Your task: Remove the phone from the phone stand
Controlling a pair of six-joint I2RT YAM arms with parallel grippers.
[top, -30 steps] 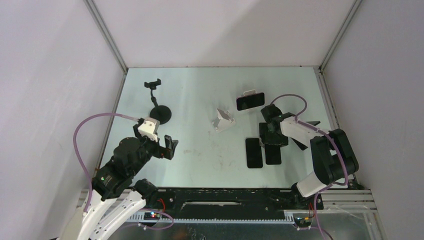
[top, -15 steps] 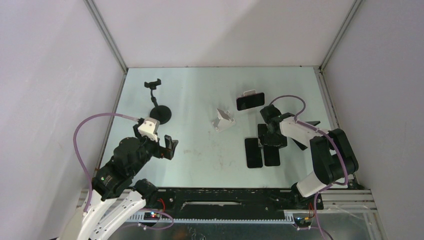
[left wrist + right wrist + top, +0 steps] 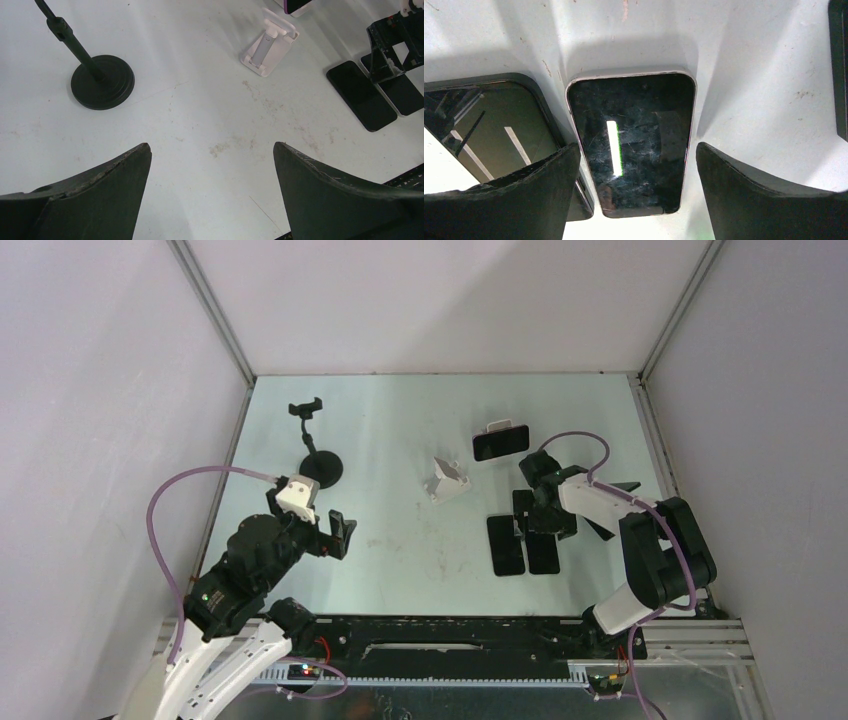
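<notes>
A dark phone (image 3: 500,442) stands landscape in a small white stand (image 3: 496,426) at the back of the table; its lower edge shows at the top of the left wrist view (image 3: 297,5). My right gripper (image 3: 535,510) is nearer than that stand, low over phones lying flat. In the right wrist view it (image 3: 636,147) is open, its jaws either side of a flat scratched black phone (image 3: 634,145) without touching it. My left gripper (image 3: 340,533) is open and empty over bare table at the left (image 3: 212,150).
An empty white folding stand (image 3: 447,480) sits mid-table. A black gooseneck stand with a round base (image 3: 320,468) and empty clamp (image 3: 307,408) is at the left. Two more flat phones (image 3: 506,545) (image 3: 543,552) lie beside my right gripper. Grey walls enclose the table.
My right gripper has shifted slightly toward the arm bases over the flat phones. The left arm and the phone in the stand have not moved.
</notes>
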